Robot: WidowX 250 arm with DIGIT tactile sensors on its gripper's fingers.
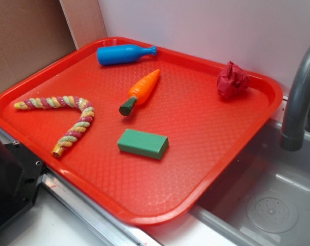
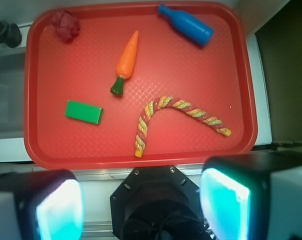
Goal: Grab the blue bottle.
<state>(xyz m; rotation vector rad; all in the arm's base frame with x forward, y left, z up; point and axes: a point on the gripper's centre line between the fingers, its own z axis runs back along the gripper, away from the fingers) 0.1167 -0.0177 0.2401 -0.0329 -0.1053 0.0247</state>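
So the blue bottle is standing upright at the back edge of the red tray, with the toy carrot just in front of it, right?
Not quite. The blue bottle is lying on its side, not standing upright; the exterior view shows it flat, with its neck pointing toward the tray's far right. The rest holds: it lies by the back edge of the red tray, with the toy carrot just in front of it.

"How many things are on the red tray (image 1: 257,110), then?"

"Five, one of each kind. One blue bottle (image 1: 123,54), one toy carrot (image 1: 141,90), one green block (image 1: 143,143), one twisted rope (image 1: 68,119), one crumpled dark-red wad (image 1: 232,79)."

"No doubles at all?"

"None. One tray too, one grey faucet (image 1: 301,97) beside it, and one end effector (image 2: 141,207) with its two fingers spread wide."
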